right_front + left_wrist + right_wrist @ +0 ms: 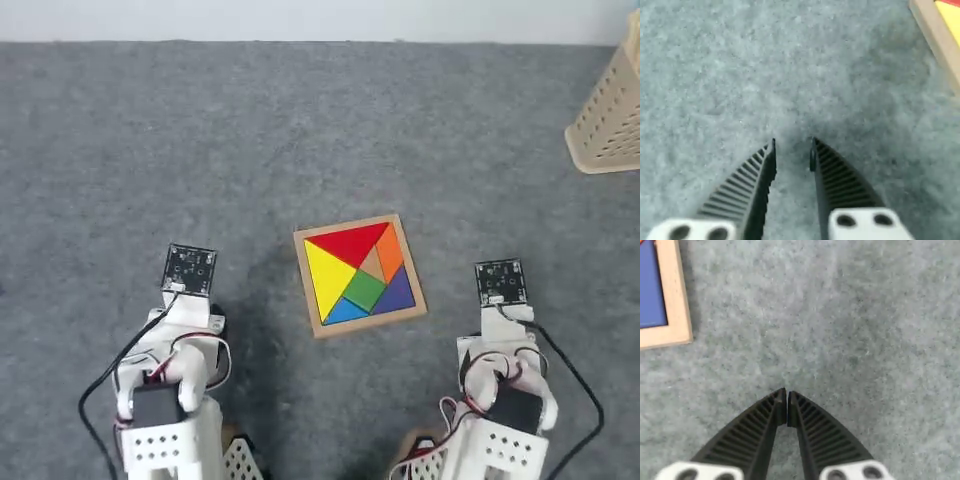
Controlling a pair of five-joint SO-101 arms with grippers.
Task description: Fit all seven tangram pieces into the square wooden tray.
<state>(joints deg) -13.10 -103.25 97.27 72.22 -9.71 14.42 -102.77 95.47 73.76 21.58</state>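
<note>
Well apart from tray (372, 319), perforated basket (610, 110).

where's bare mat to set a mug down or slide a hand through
Most room: the grey mat beyond the tray, out to the basket in the far corner. Free strips lie either side of the tray too. Crowded: the near edge, where the left gripper and right gripper hang over the mat.

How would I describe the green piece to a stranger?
In the middle of the grey table lies a square wooden tray full of coloured pieces. The green piece sits just below the tray's centre in the high view. It is the only green one and the only square; its neighbours are triangles.
</note>
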